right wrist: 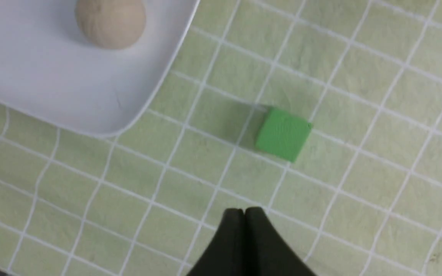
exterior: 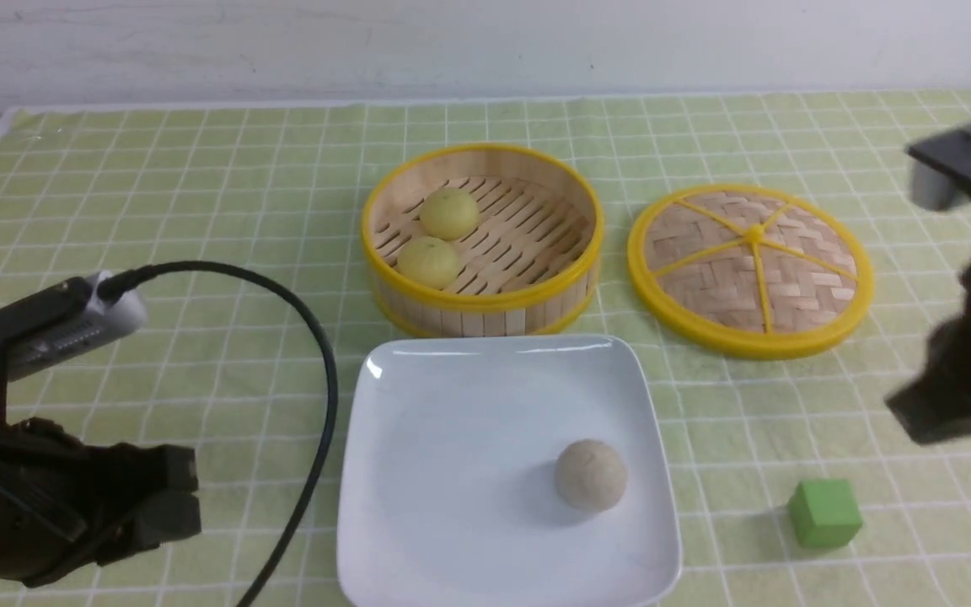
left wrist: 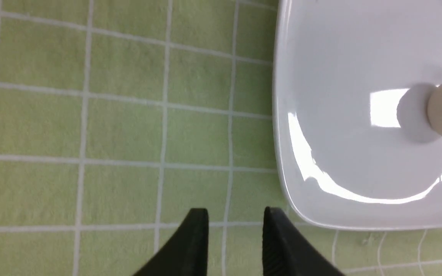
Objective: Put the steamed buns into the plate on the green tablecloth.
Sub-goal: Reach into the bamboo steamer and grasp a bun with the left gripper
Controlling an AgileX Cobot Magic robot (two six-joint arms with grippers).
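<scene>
Light yellow-green grid-lined tablecloth [exterior: 199, 169] covers the table. Nearest: left gripper [left wrist: 234, 214] jaws apart, empty; right gripper [right wrist: 244, 212] pinched closed, empty. Glossy white square plate [exterior: 418, 472] holds one greyish-white steamed bun [exterior: 591, 475] at its 4 o'clock. Beyond it, at 12 o'clock: two pale yellow steamed buns [exterior: 449, 212] [exterior: 428, 261] in the yellow-rimmed bamboo steamer basket [exterior: 485, 303]. One placed, two left.

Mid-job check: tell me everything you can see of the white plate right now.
The plate is large, square with rounded corners and a low raised rim, glossy white like glazed ceramic. It lies flat on the green tablecloth, just nearer the robot than the bamboo steamer; whether they touch cannot be told. One greyish-white bun rests on it, toward its right near corner. Otherwise it is bare.
</scene>
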